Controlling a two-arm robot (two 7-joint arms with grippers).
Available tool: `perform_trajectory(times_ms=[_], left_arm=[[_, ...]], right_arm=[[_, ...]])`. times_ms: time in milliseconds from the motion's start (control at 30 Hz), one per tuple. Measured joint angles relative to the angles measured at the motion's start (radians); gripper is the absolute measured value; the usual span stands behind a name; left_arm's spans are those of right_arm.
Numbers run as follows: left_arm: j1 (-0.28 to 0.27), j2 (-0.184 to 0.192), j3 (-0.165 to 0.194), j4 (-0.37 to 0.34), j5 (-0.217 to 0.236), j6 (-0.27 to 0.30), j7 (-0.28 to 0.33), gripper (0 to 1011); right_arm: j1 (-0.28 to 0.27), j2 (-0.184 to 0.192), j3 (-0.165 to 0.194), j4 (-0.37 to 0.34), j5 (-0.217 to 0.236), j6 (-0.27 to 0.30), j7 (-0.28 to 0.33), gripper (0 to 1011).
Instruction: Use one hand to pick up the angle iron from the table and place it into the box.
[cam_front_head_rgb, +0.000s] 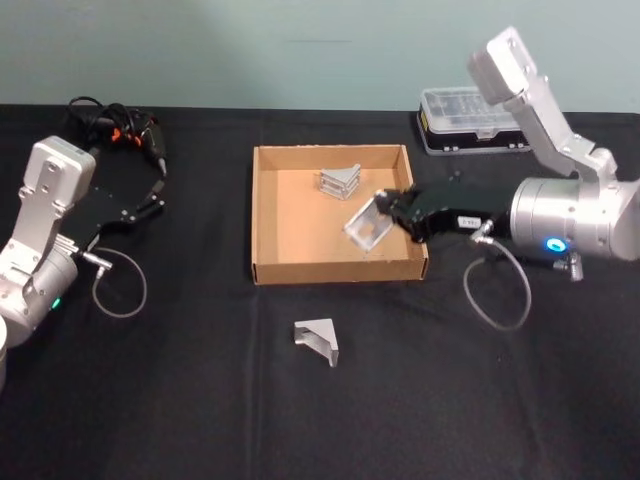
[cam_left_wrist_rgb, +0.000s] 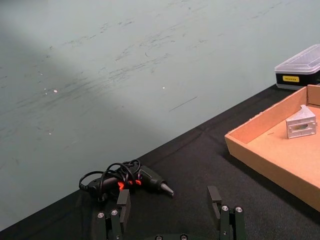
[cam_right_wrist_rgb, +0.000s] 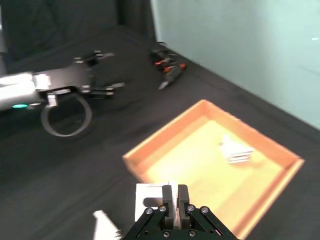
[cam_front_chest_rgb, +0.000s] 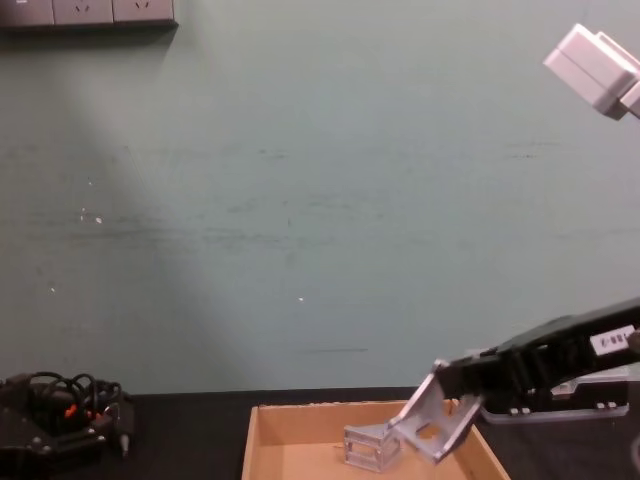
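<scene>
My right gripper (cam_front_head_rgb: 392, 207) is shut on a silver angle iron (cam_front_head_rgb: 367, 225) and holds it tilted above the right side of the tan box (cam_front_head_rgb: 335, 270). The right wrist view shows the held angle iron (cam_right_wrist_rgb: 152, 202) between the closed fingers (cam_right_wrist_rgb: 181, 196), over the box's near corner (cam_right_wrist_rgb: 150, 145). In the chest view it (cam_front_chest_rgb: 432, 420) hangs just above the box (cam_front_chest_rgb: 300, 440). A second angle iron (cam_front_head_rgb: 340, 181) lies inside the box at the back. A third (cam_front_head_rgb: 318, 341) rests on the black table (cam_front_head_rgb: 200, 400) in front of the box. My left gripper (cam_front_head_rgb: 150, 205) is parked open at the left.
A black case with a clear lid (cam_front_head_rgb: 470, 118) stands behind the right arm. A black and orange hot glue gun with a coiled cord (cam_front_head_rgb: 120, 128) lies at the back left, just beyond the left gripper (cam_left_wrist_rgb: 169, 202). Cables loop beside both arms.
</scene>
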Motion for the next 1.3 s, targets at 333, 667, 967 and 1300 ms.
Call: perform_trajectory(times_ms=[333, 667, 967, 1300], left_arm=[[0.0, 0.0, 0.0, 0.0, 0.0, 0.0, 0.0, 1000], [0.0, 0.0, 0.0, 0.0, 0.0, 0.0, 0.0, 1000], [0.0, 0.0, 0.0, 0.0, 0.0, 0.0, 0.0, 1000], [0.0, 0.0, 0.0, 0.0, 0.0, 0.0, 0.0, 1000]], right_arm=[[0.061, -0.063, -0.022, 0.174, -0.087, -0.058, -0.003, 70], [0.112, -0.148, -0.055, 0.351, -0.146, -0.093, 0.032, 70], [0.133, -0.186, -0.069, 0.418, -0.181, -0.101, 0.057, 70], [0.133, -0.201, -0.062, 0.431, -0.206, -0.1, 0.072, 287]])
